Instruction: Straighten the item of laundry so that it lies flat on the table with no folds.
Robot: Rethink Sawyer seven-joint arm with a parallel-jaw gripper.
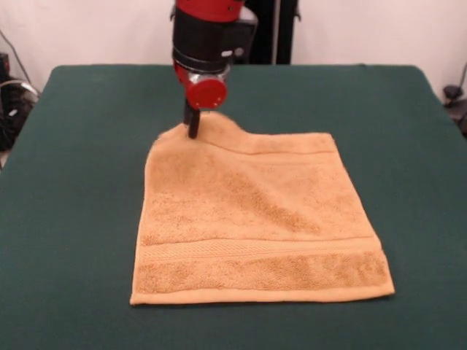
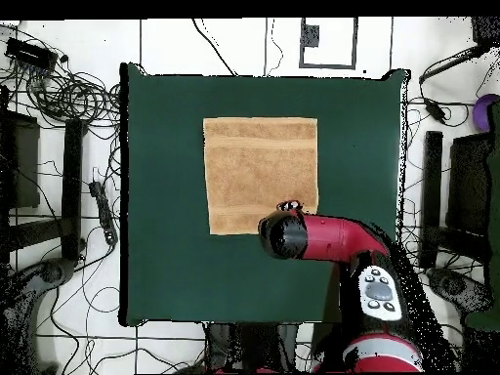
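Observation:
The golden-orange towel lies spread almost flat in the middle of the dark green table. A woven band runs near its front hem. Its far edge humps up a little at the far left corner, where my gripper comes down on it. The dark fingers look closed on that raised edge. In the overhead view the towel is a neat square on the table. There the gripper sits over the corner nearest the robot's base, and the red arm hides part of that corner. No tag shows.
Green table surface surrounds the towel on all sides. Cables, stands and dark equipment lie on the floor around the table. The robot's pedestal is at the table's edge.

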